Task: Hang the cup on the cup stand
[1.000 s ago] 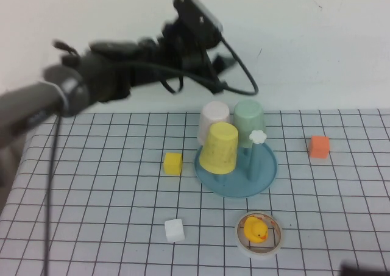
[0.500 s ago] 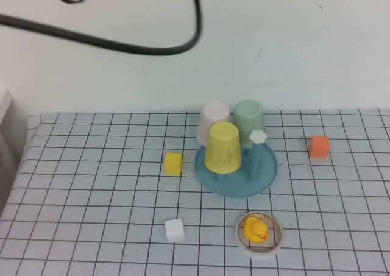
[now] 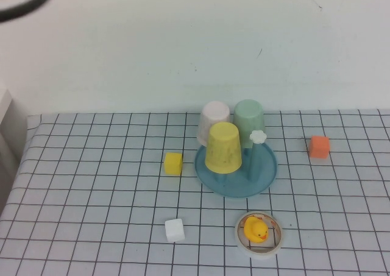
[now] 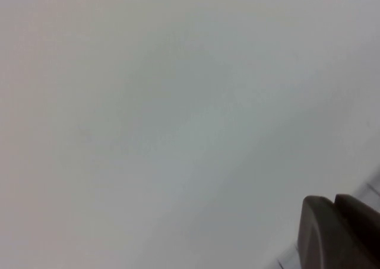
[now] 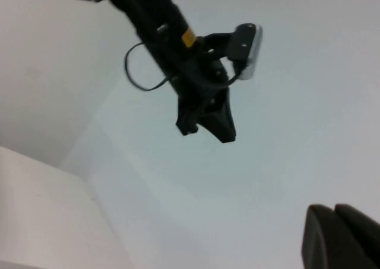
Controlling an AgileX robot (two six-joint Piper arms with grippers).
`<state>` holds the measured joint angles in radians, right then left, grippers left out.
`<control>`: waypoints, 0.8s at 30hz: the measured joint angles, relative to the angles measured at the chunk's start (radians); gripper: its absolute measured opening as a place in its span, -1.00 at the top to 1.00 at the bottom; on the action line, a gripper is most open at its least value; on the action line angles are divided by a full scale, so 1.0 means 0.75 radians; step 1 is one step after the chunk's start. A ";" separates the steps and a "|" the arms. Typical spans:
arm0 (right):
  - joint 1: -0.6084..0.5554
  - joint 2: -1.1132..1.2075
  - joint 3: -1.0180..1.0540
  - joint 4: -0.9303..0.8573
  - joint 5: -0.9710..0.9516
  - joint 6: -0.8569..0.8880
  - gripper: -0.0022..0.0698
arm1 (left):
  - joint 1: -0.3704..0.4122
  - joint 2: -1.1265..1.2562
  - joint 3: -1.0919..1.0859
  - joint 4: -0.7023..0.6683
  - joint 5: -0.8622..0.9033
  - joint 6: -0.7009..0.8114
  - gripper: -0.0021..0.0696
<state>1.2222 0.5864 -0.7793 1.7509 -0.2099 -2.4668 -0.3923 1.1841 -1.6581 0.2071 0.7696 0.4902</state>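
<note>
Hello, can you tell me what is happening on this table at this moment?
Nothing is being handled. The plain yellow plastic cup sits upside down on the round blue plastic cup stand, beside a pale pink cup and a pale green cup. The left gripper is raised away from the table, shut and empty. The right gripper is also shut, holding nothing, facing the wall.

Plain yellow cup (image 3: 222, 148) — tapered, no handle — upside down on a peg, tilted slightly, at front left of round blue cup stand (image 3: 266, 171). One bare blue peg beside it, white flower knob on top.
</note>
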 joint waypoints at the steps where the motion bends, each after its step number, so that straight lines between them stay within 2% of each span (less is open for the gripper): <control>1: 0.000 0.003 0.016 0.000 0.028 0.016 0.94 | 0.000 -0.018 0.000 0.013 0.076 -0.039 0.94; 5: 0.000 0.053 0.104 0.000 0.158 0.101 0.94 | 0.000 -0.128 0.020 -0.032 0.191 -0.129 0.94; 9: 0.000 0.148 0.202 0.000 0.303 0.180 0.94 | 0.000 -0.284 0.106 -0.179 0.205 -0.200 0.94; 15: 0.000 0.299 0.264 -0.021 0.568 0.303 0.94 | 0.000 -0.564 0.386 -0.371 0.215 -0.254 0.94; 18: 0.000 0.362 0.264 -0.105 0.720 0.418 0.94 | 0.000 -0.682 0.568 -0.444 0.215 -0.295 0.94; 21: 0.000 0.396 0.261 -0.383 0.869 0.698 0.94 | 0.000 -0.784 0.759 -0.508 0.198 -0.339 0.94; 24: 0.000 0.408 0.231 -0.893 0.995 1.194 0.94 | 0.000 -0.870 0.959 -0.513 0.098 -0.407 0.94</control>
<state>1.2222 0.8921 -0.6060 1.0815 0.5362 -1.5715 -0.3923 0.5317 -0.9389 -0.1779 0.8430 0.1850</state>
